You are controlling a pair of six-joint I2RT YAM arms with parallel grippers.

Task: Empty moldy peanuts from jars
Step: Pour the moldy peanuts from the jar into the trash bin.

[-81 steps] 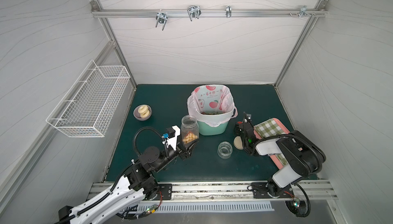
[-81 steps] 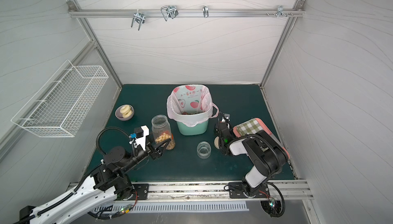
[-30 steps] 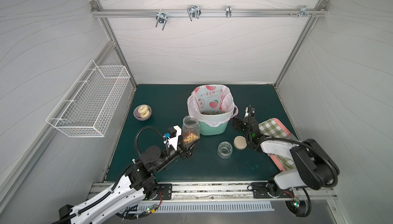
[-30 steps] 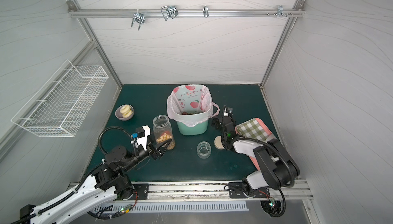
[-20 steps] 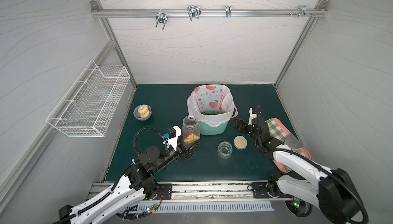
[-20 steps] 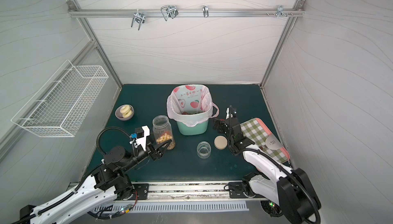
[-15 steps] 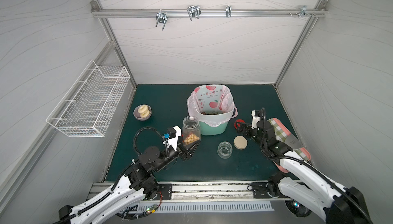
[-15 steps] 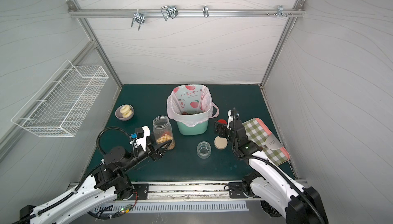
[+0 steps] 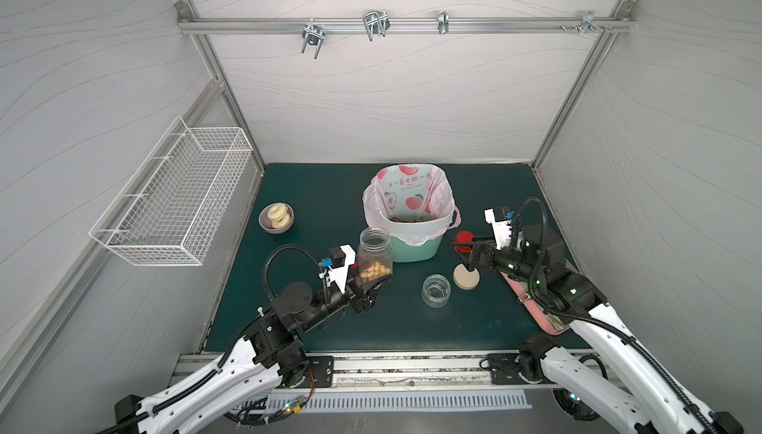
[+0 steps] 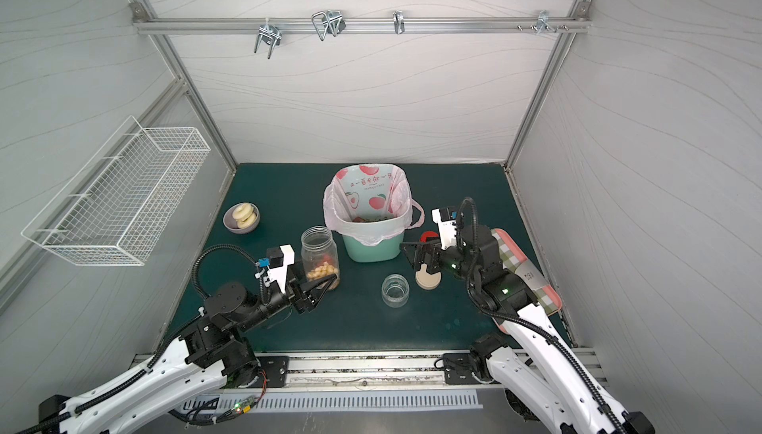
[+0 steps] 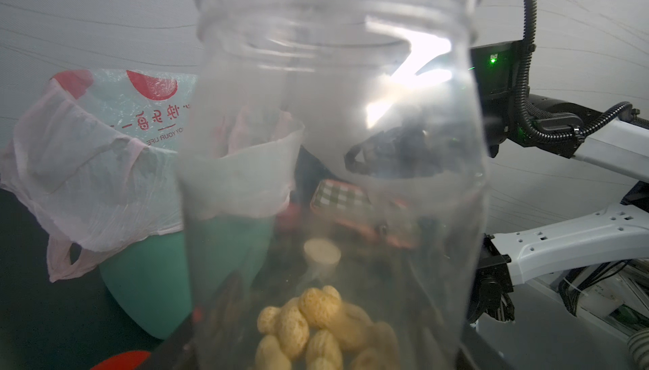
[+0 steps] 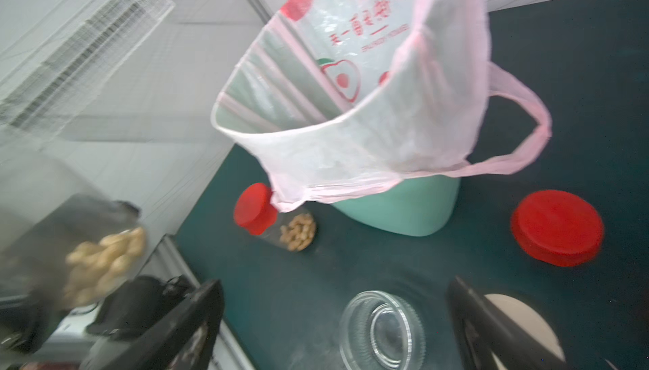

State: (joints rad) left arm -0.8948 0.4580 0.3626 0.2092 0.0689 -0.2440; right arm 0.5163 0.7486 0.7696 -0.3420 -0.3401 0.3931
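The left pincer [image 9: 373,285] is clenched low on the tall open jar [image 9: 374,246], which is held upright with its base off the table [image 9: 330,329], just beside the green bin [image 9: 412,251] lined with a pink bag; the peanuts [image 9: 374,272] lie in a heap at the bottom of this jar, which has no lid on it; in the right wrist view a lidded jar [image 12: 277,224] with a red cap and more peanuts inside sits close against the bin, on the side by the held jar, though whether it stands or leans cannot be told; the right pincer [image 9: 462,255] is released, its jaws spread wide and holding nothing, poised over the beige lid [image 9: 466,279], and whether it touches that lid cannot be told; a loose red lid [image 9: 464,237] lies flat on the table between this pincer and the bin; the squat jar [image 9: 436,290] stands open and empty just beside the beige lid, toward the front edge; a tray [image 10: 511,255] with a checked cloth lies under the right arm; a bowl [image 9: 275,228] holding two ring pastries sits well apart near the left wall.
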